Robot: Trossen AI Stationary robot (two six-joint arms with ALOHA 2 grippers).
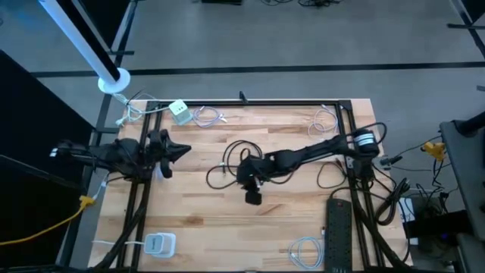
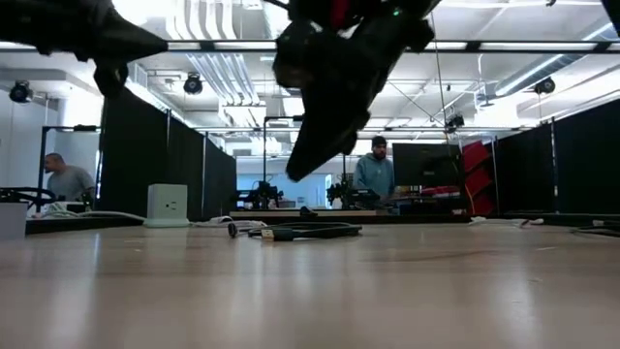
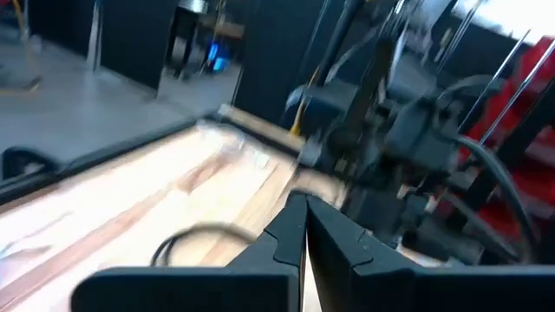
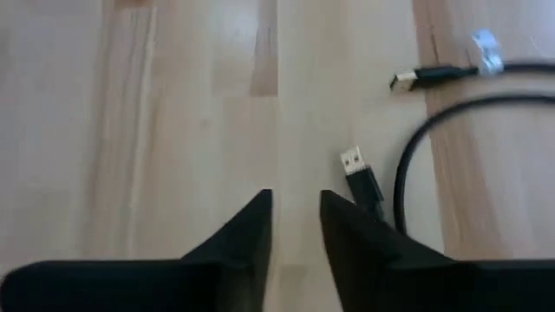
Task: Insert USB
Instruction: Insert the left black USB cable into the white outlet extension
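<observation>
Hovering over the middle of the wooden table (image 1: 227,220), my right gripper (image 4: 296,227) holds nothing, its two fingers parted only by a narrow gap. The right wrist view picks out the plugs: one black USB plug (image 4: 361,177) lies on the boards just beside the right finger, metal end bare, and a second USB plug (image 4: 418,78) rests farther out, beyond the first. A loop of black cable (image 4: 434,130) curves between and past them.

From the high view I see that same cable (image 1: 227,163) as a dark coil just beside the gripper (image 1: 252,196), toward the far edge, though the plugs are too small to tell there. The low view shows the coil (image 2: 308,231) flat on the table beneath the raised right gripper.

My left gripper (image 1: 179,151) waits at the left side of the table, well apart from the cable; the left wrist view shows its fingers (image 3: 282,238) pressed together.

Counting from above: two white chargers, one (image 1: 180,111) at the far edge and one (image 1: 160,244) at the near-left corner, three pale coiled cables, and one black power strip (image 1: 338,235) near the right arm's base. The low view adds two people standing in the room behind.
</observation>
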